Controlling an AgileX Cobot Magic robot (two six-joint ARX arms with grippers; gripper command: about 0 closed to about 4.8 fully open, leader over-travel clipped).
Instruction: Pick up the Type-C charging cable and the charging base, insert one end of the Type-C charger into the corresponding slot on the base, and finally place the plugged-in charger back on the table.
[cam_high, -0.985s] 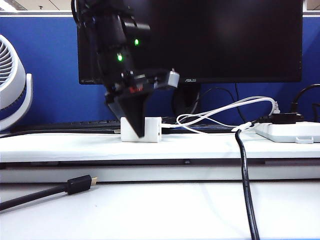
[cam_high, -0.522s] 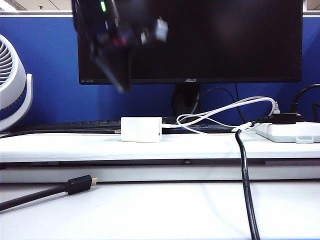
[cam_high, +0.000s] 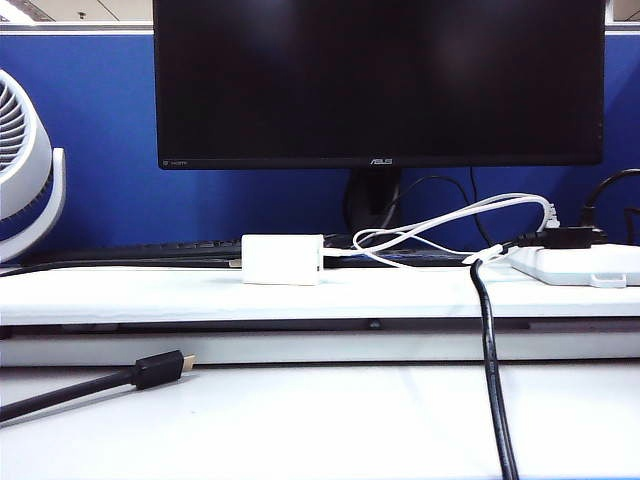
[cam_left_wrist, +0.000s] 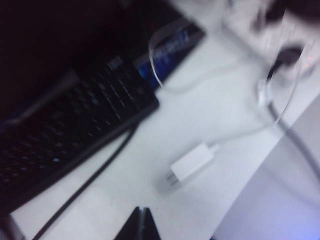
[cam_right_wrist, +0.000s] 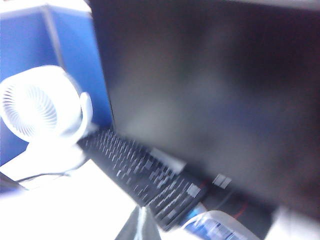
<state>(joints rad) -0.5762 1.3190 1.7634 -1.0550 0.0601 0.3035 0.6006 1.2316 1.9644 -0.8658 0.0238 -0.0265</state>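
Left gripper (cam_left_wrist: 140, 225): only the dark fingertips show at the edge of the left wrist view, pressed together, nothing between them. It hangs above the table (cam_high: 330, 420), well apart from the charging base (cam_left_wrist: 191, 163), which lies free on the white surface below. Right gripper (cam_right_wrist: 140, 225): same look in the right wrist view, tips together, holding nothing; this view is blurred and aimed at the monitor (cam_right_wrist: 215, 95), the keyboard (cam_right_wrist: 145, 175) and the white fan (cam_right_wrist: 42, 112). Neither gripper shows in the exterior view.

Landmark: the charging base (cam_high: 283, 259). In the exterior view it sits flat on the raised white ledge (cam_high: 300, 295), in front of the monitor (cam_high: 380, 80) and just in front of the keyboard (cam_high: 140, 250). The Type-C charging cable (cam_high: 440, 220) meets the right side of the base, with its plug end apparently in the slot, then loops up and away to the right toward the power strip (cam_high: 580, 263), which lies well to the right of the base on the same ledge. The left wrist view, though soft, also shows the cable (cam_left_wrist: 235, 135) joined to one end of the base.

A thick black cord (cam_high: 490, 370) hangs down over the ledge, right of the base. A black gold-tipped cable (cam_high: 150, 370) lies on the lower table surface, below and left of the base. The fan (cam_high: 25, 170) stands far left of the base.
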